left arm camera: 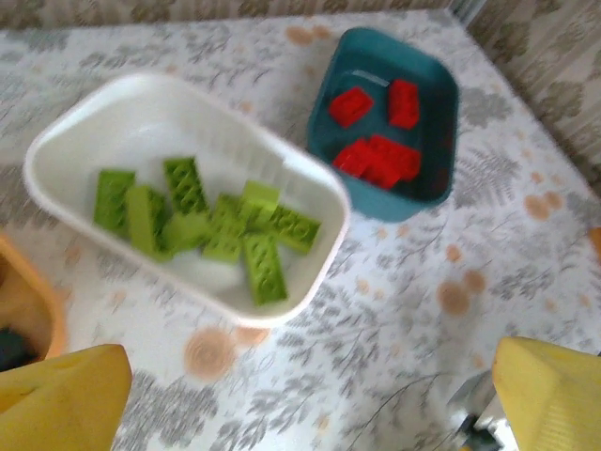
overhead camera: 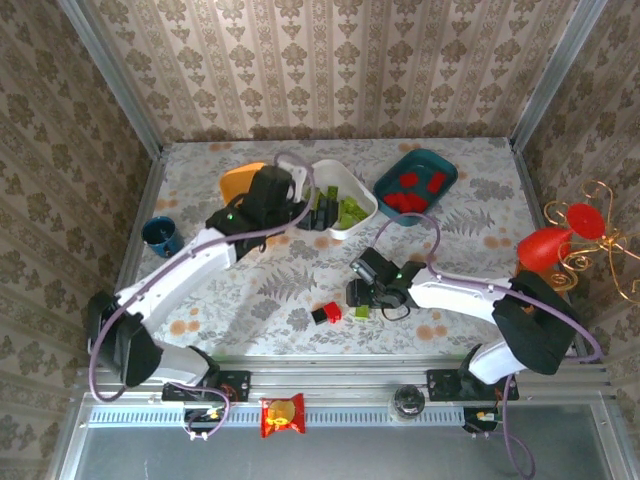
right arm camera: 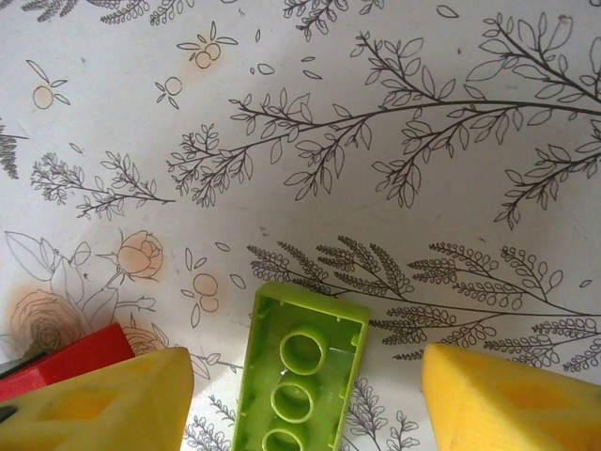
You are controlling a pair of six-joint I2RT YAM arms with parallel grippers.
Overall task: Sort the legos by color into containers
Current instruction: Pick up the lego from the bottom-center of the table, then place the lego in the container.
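Observation:
The white tub (left arm camera: 310,272) holds several lime green legos (left arm camera: 202,221). Beside it, the dark teal tub (left arm camera: 437,113) holds red legos (left arm camera: 380,160). The orange tub (left arm camera: 33,310) shows at the left edge, with something dark inside. My left gripper (left arm camera: 310,409) is open over the table just short of the white tub, with nothing between its fingers (left arm camera: 61,399). My right gripper (right arm camera: 305,399) stands open around an upside-down lime green lego (right arm camera: 300,376), with a gap on each side. A red lego (right arm camera: 66,357) lies just left of it, next to a black lego (overhead camera: 319,316).
A small dark blue cup (overhead camera: 160,235) stands at the table's left edge. A red ornament on gold wire (overhead camera: 560,245) sits at the right edge. A snack packet (overhead camera: 282,415) lies on the front rail. Patterned walls close in the back and sides.

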